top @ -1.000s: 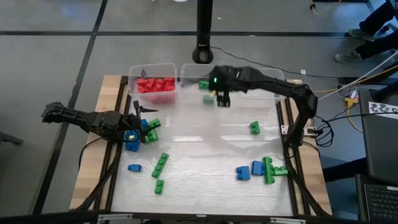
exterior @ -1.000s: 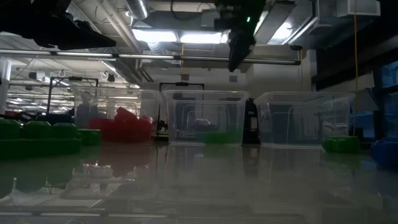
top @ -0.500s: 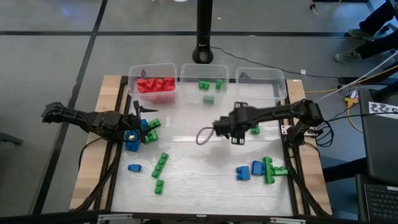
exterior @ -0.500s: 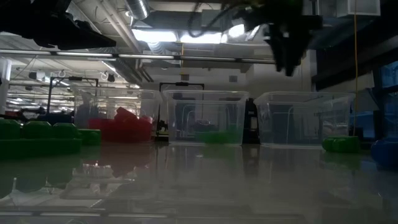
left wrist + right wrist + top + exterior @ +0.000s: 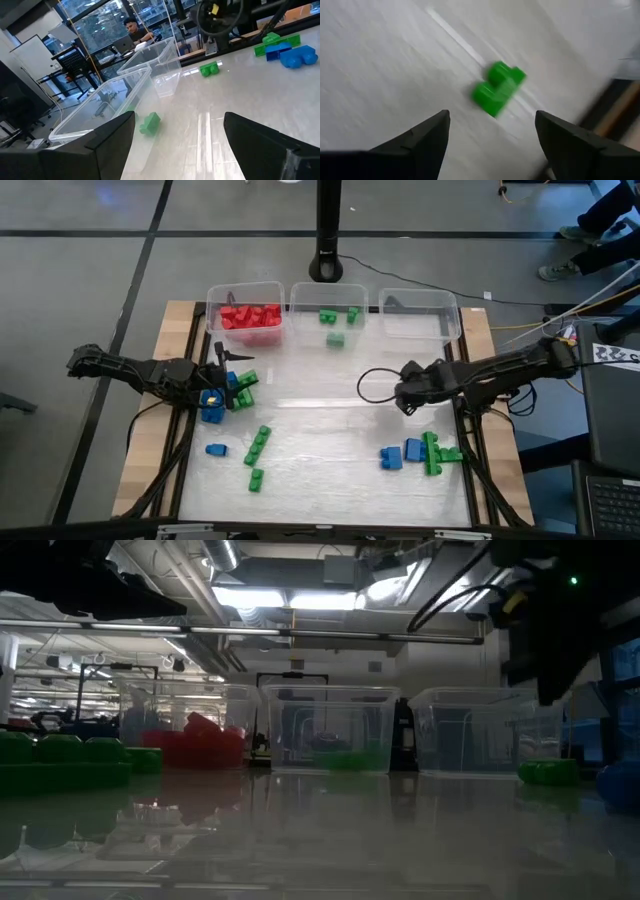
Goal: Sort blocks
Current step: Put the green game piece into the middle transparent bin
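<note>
My right gripper point(image 5: 492, 117) is open and points steeply down over a lone green block point(image 5: 497, 88) that lies flat on the table ahead of its fingers, untouched. In the high view, my right gripper point(image 5: 406, 394) covers that block. My left gripper point(image 5: 177, 120) waits open and level with nothing between its fingers. In the high view my left gripper point(image 5: 226, 368) is at the table's left side, above a small heap of blue and green blocks point(image 5: 216, 398). More blocks lie near the front: blue point(image 5: 216, 449), green point(image 5: 259, 444) and a blue-green cluster point(image 5: 418, 452).
Three clear bins stand along the far edge: the left bin point(image 5: 213, 298) holds red blocks, the middle bin point(image 5: 296, 292) a few green ones, and nothing shows in the right bin point(image 5: 455, 315). A black post point(image 5: 328, 240) stands behind them. The table's middle is bare.
My right gripper has swung from above the middle bin toward the table's near right, sinking and rolling as it went. It now hangs over the lone green block. The left arm has kept still.
</note>
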`<state>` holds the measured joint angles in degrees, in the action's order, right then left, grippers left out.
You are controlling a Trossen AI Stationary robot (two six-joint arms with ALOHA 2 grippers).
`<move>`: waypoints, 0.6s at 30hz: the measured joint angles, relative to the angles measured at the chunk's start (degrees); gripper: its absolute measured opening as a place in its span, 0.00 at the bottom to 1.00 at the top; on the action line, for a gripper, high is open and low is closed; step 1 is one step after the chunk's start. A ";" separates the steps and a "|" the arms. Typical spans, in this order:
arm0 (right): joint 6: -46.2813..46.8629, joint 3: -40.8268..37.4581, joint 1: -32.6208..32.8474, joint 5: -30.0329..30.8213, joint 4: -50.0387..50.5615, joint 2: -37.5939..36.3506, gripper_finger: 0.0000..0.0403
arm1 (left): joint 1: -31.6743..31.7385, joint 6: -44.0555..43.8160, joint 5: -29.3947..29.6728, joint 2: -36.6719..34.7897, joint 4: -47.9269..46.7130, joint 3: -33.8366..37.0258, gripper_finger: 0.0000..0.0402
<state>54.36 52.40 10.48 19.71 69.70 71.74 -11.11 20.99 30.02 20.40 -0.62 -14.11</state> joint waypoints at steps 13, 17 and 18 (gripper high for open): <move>5.63 -12.23 -0.53 4.01 -12.77 -2.00 0.83 | 0.02 -0.81 0.00 0.00 -0.02 0.00 0.74; 6.92 -13.59 -1.25 6.14 -13.32 -1.99 0.89 | 0.02 -0.80 -0.01 0.00 0.00 0.00 0.74; 7.33 -13.98 -1.34 6.84 -13.35 -1.92 0.90 | 0.00 -0.81 0.00 -0.01 0.00 0.00 0.74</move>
<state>61.68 38.42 9.14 26.54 56.35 69.82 -11.11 20.18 30.02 20.39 -0.62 -14.11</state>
